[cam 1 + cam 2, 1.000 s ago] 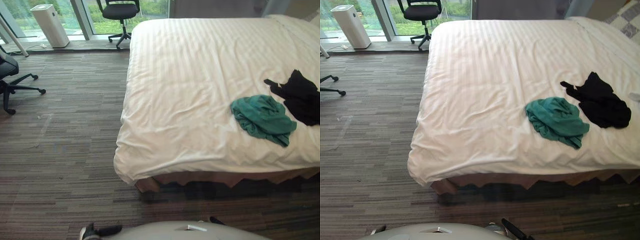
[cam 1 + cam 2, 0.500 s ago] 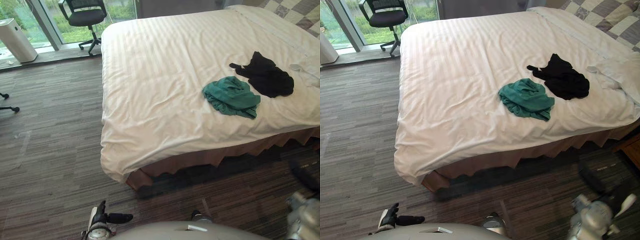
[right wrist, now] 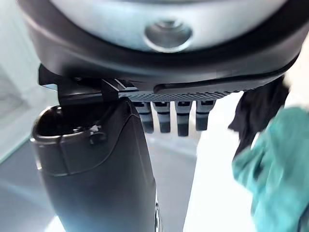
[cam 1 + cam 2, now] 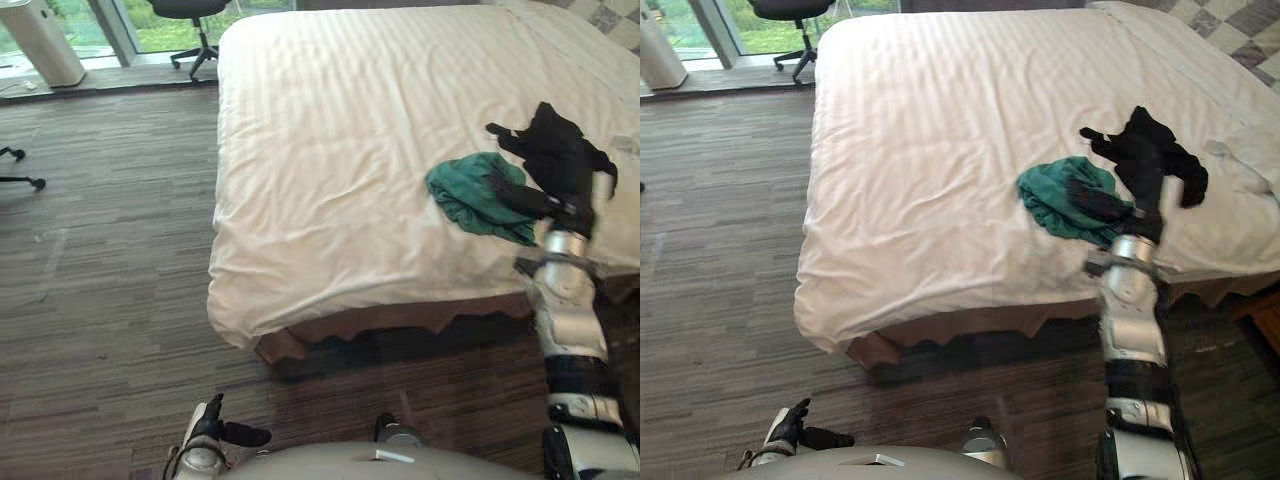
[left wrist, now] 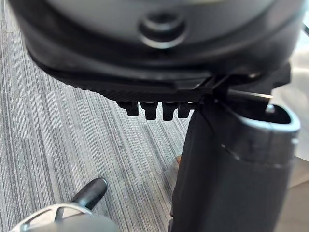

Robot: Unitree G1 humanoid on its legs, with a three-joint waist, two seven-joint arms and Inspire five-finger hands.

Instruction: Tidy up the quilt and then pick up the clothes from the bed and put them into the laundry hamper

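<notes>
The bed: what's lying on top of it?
A white quilt covers it, with a green garment and a black garment lying on that. The right hand overlaps both in view, hiding part of each; whatever is beneath the quilt cannot be seen.

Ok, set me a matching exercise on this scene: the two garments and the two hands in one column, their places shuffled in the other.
Things
1. green garment
2. black garment
3. left hand
4. right hand

Places
a. low over the carpet
b. on the quilt, closer to its near edge
c. raised at the quilt's near edge, by both garments
d. on the quilt, farther in, to the robot's right of the other garment

Pairs: 1-b, 2-d, 3-a, 4-c
</notes>
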